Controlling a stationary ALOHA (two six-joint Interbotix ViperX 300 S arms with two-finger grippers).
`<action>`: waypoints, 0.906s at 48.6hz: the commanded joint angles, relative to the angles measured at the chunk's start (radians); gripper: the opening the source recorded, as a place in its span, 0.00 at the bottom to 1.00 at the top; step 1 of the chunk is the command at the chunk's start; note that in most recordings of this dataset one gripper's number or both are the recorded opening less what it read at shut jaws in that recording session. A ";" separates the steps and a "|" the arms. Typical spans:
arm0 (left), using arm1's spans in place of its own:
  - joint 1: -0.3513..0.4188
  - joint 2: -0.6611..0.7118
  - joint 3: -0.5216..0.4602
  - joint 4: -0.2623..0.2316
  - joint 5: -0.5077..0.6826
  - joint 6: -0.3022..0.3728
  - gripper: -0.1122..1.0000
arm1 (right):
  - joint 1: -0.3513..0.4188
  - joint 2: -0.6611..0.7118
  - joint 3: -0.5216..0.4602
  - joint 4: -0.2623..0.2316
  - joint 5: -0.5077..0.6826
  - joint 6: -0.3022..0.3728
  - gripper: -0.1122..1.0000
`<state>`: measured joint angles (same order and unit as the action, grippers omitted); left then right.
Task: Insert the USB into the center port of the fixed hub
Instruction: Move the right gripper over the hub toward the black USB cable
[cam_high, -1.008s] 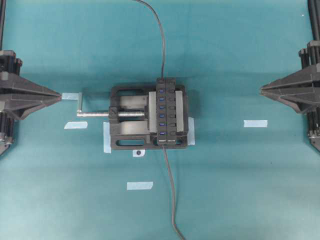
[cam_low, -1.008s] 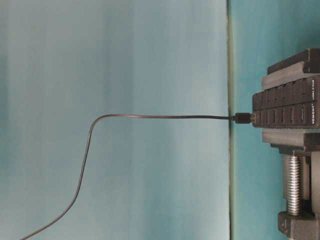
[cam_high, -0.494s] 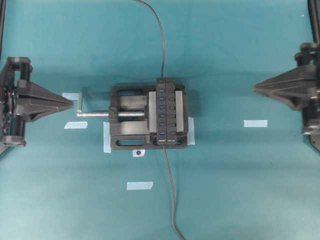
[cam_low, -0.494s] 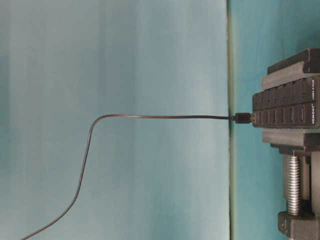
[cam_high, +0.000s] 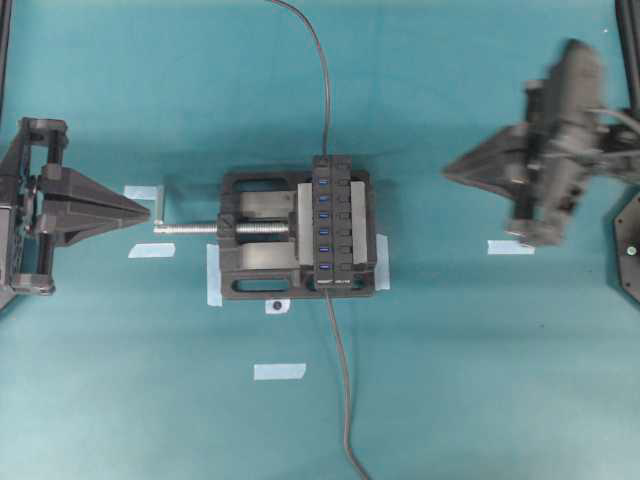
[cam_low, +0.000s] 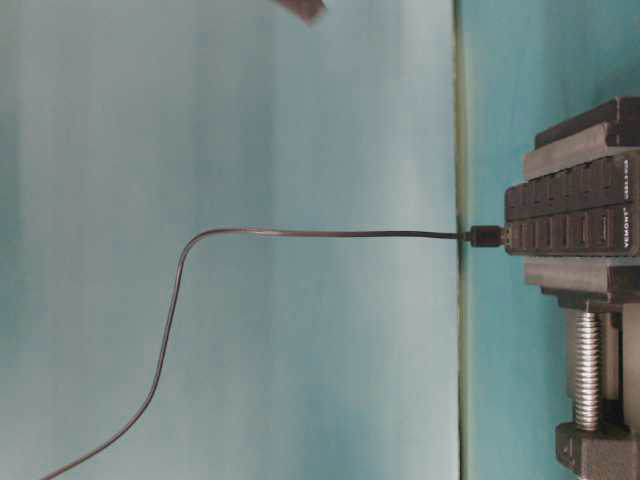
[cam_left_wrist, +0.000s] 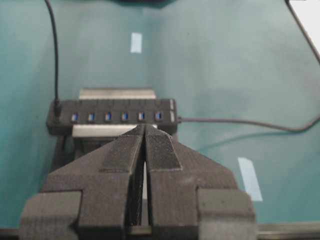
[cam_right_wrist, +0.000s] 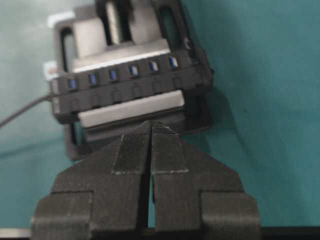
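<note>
White lettering on the end of the fixed hub (cam_low: 575, 218), a long narrow black bar with a row of blue ports, reads as a brand name in the table-level view, though it is too small to spell with confidence; a second, finer line beside it is illegible; the hub sits at the centre of the overhead frame, clamped in a bulky black vise (cam_high: 262, 237) with a silver screw (cam_high: 195, 227) pointing left, on a teal table (cam_high: 450, 380) dotted with pale tape strips (cam_high: 279, 371); the center port (cam_high: 325, 213) is a bare blue slot, nothing in it; the USB (cam_low: 487, 237), a small black plug on a thin dark cable, is seated at the hub's far end, upper middle of the overhead frame; a thicker grey cable (cam_high: 343, 400) leaves the near end downward; the left gripper (cam_left_wrist: 145, 131), at the left edge overhead, is clenched with fingers pressed together, grasping nothing; the right gripper (cam_right_wrist: 151, 125), blurred at upper right overhead, is likewise clenched and empty, well apart from the hub.
</note>
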<state>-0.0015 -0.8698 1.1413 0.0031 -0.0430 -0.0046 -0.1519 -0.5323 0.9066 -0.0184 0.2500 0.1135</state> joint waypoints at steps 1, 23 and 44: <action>0.000 0.005 -0.028 0.002 0.000 -0.002 0.10 | -0.012 0.060 -0.063 -0.011 0.006 -0.023 0.10; 0.000 0.014 -0.026 0.002 0.000 -0.009 0.10 | -0.074 0.333 -0.285 -0.020 0.117 -0.183 0.10; 0.000 0.014 -0.025 0.002 0.000 -0.014 0.10 | -0.077 0.479 -0.394 -0.020 0.124 -0.249 0.10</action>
<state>-0.0015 -0.8606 1.1413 0.0031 -0.0383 -0.0169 -0.2270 -0.0506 0.5446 -0.0368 0.3774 -0.1197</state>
